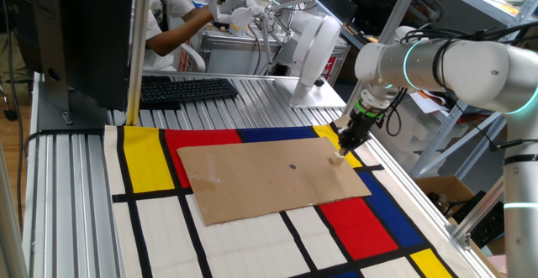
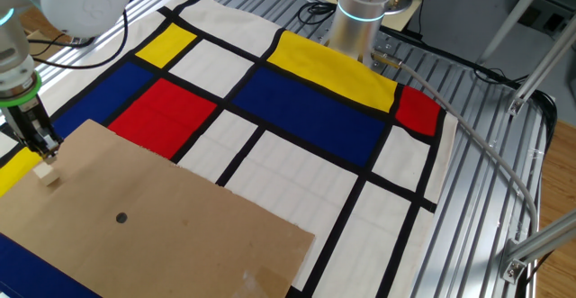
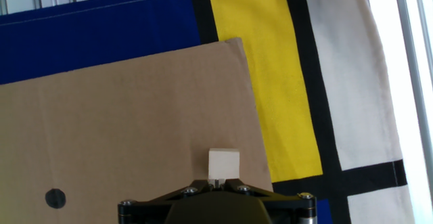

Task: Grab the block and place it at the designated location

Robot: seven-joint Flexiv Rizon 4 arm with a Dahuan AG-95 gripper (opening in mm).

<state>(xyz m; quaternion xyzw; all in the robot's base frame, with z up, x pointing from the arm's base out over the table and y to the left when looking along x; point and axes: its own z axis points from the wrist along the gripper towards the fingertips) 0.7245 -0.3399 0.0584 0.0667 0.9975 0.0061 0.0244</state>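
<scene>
The block (image 3: 223,164) is a tiny pale tan cube. It rests on the brown cardboard sheet (image 3: 135,109) near the sheet's corner, and it also shows in both fixed views (image 1: 336,159) (image 2: 48,176). My gripper (image 3: 218,182) hangs just above and beside the block. Its fingers stand almost together, with a gap far narrower than the block, and they hold nothing. It also appears in one fixed view (image 1: 345,146) and in the other fixed view (image 2: 47,150). A small dark dot mark (image 3: 55,197) lies on the cardboard away from the block.
The cardboard (image 1: 261,177) lies on a cloth of red, blue, yellow and white panels (image 2: 306,109). A black keyboard (image 1: 185,89) and a monitor stand at the back. The arm's base (image 2: 360,10) and a cable (image 2: 468,145) sit at the table edge.
</scene>
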